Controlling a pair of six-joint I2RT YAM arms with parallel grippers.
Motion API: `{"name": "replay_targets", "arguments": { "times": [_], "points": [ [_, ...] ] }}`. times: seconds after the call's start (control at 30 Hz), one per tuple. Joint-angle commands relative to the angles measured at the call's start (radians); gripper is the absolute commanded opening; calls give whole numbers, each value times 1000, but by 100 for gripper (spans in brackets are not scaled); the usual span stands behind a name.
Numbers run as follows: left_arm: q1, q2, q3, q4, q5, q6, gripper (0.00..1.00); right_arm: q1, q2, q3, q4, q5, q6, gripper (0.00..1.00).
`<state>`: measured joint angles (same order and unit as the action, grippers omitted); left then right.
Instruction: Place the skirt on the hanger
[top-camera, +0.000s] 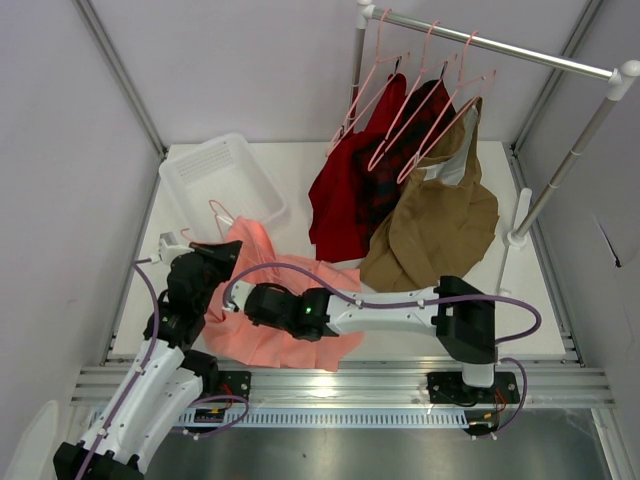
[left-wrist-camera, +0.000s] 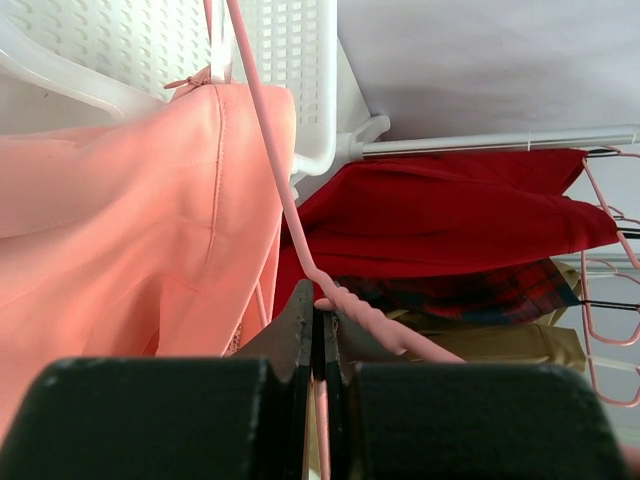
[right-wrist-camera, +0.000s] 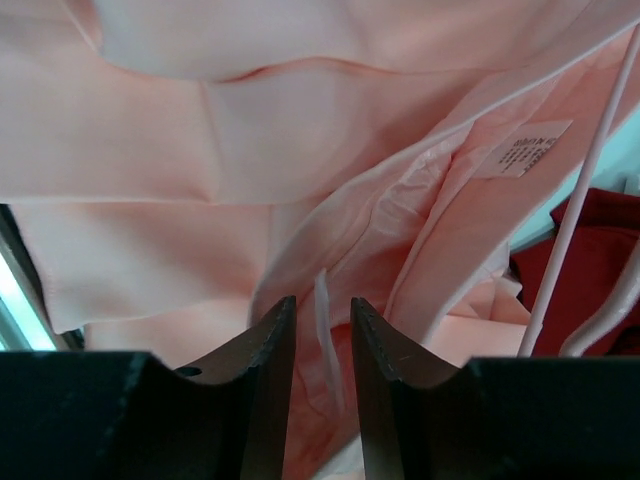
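Two hands meet at the skirt (top-camera: 262, 345), which is bunched at the near left of the worktop (top-camera: 540, 300), just beside a white basket (top-camera: 215, 170). The left hand (left-wrist-camera: 320, 305) is pressed together, pinching the wire of the hanger (left-wrist-camera: 362, 316), which runs along the skirt's edge. The right hand (right-wrist-camera: 322, 325) has its fingers narrowly apart with a thin pink loop of the skirt between them; I cannot tell whether it is nipped.
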<state>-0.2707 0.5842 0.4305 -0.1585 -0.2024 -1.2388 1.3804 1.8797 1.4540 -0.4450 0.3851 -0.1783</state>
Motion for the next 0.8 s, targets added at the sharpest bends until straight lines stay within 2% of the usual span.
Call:
{"name": "replay_targets", "arguments": {
  "times": [0.0,0.37,0.53,0.67,0.7,0.73,0.77],
  "points": [
    [18,8,-21,-4,17,-1,0,-1,44,66,-66,43,-27,35],
    [34,19,-33,13,31,-1,0,-4,101,105,-107,101,-56,46],
    [45,22,-36,19,40,1,0,-4,111,111,-116,132,-59,33],
    [51,22,-38,23,41,1,0,-6,116,109,-112,141,-64,37],
    [53,22,-44,24,43,2,0,-6,118,109,-112,147,-66,34],
    [54,23,-44,24,44,2,0,-6,119,109,-110,150,-64,22],
    [56,23,-45,24,46,2,0,-7,118,109,-110,155,-63,15]
  ]
}}
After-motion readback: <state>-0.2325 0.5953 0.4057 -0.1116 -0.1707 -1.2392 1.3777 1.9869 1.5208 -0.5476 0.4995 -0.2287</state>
